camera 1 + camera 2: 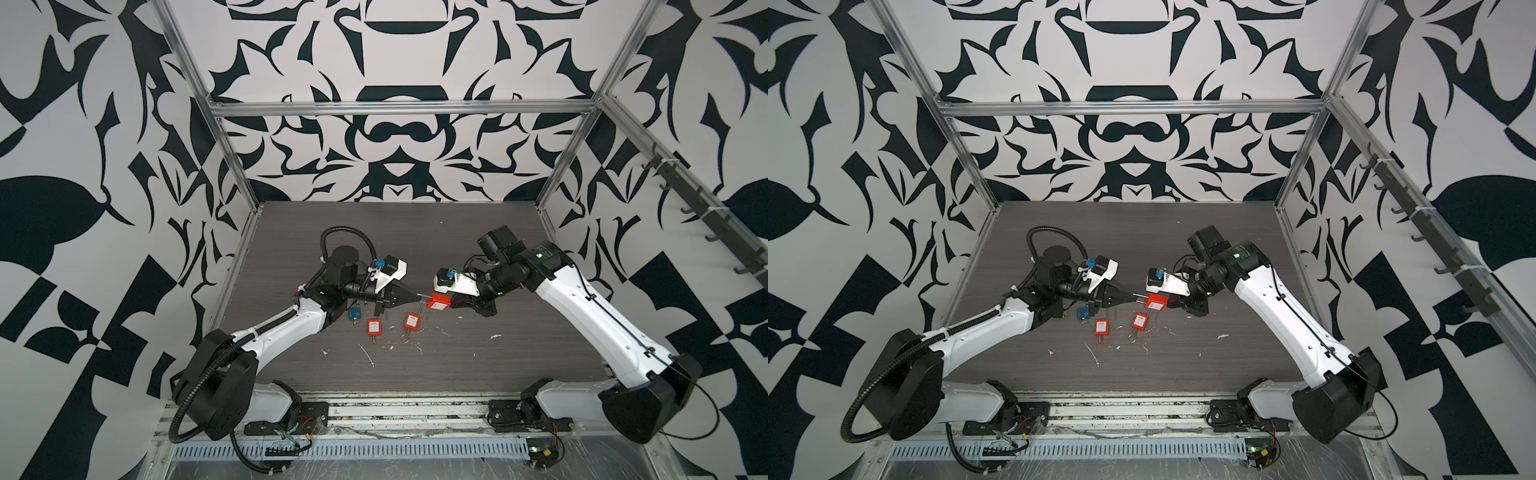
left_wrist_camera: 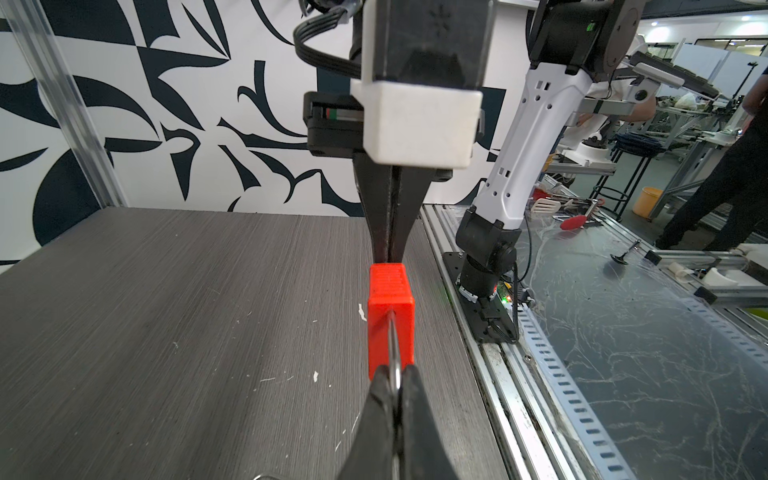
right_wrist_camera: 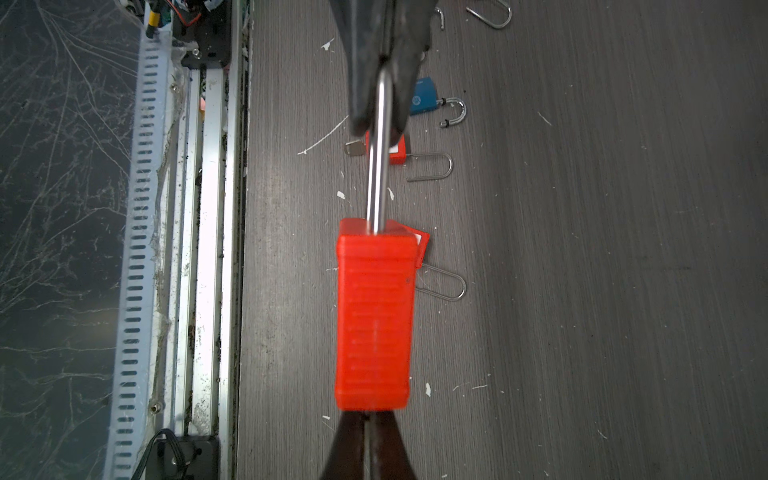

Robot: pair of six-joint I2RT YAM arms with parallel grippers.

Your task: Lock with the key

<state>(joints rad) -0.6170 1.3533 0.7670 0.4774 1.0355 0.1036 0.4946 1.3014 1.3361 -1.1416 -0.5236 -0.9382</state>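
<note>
A red padlock (image 1: 440,302) (image 1: 1156,303) hangs in the air above the middle of the table, between both grippers. My left gripper (image 1: 419,296) (image 2: 394,378) is shut on its steel shackle (image 2: 392,345) (image 3: 380,166). In the right wrist view the padlock (image 3: 376,316) points its underside at my right gripper (image 3: 372,415) (image 1: 453,301). That gripper is shut on a thin metal key (image 3: 368,440) at the lock's underside. The keyhole itself is hidden behind the red body.
Two more red padlocks (image 1: 374,327) (image 1: 412,321) and a blue padlock (image 1: 354,313) lie on the grey table (image 1: 457,357) under the left arm, shackles out. An open shackle (image 3: 494,16) lies nearby. White flecks dot the table. An aluminium rail (image 3: 208,249) runs along the front edge.
</note>
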